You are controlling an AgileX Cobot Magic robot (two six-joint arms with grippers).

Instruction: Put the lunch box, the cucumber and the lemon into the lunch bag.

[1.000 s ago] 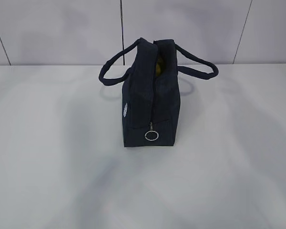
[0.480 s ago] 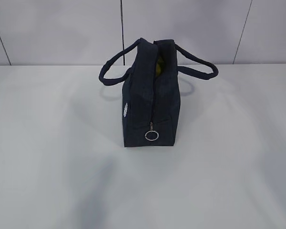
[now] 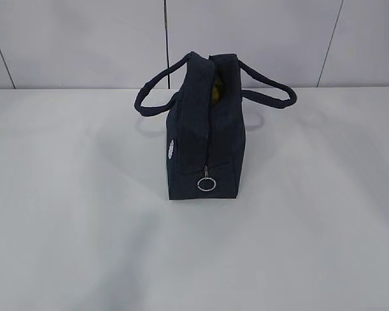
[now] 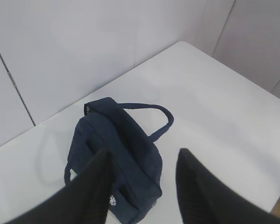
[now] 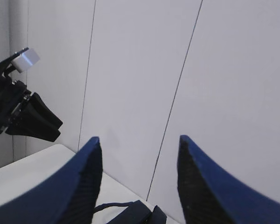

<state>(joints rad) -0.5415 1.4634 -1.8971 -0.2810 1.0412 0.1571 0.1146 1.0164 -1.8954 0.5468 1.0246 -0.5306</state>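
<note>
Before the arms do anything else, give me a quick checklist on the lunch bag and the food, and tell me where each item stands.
1. Lunch bag upright on the table: ok.
2. Lemon inside: ok, something yellow shows through the open top in the exterior view.
3. Lunch box and cucumber inside: cannot tell; neither lies on the visible table, but the bag hides its contents.
4. Left pincer clear of the bag: ok, open, empty, above it.
5. Right pincer clear: ok, open, empty, raised toward the wall.
6. Zipper closed: not ok; the ring pull hangs low on the end and the top gapes.
</note>
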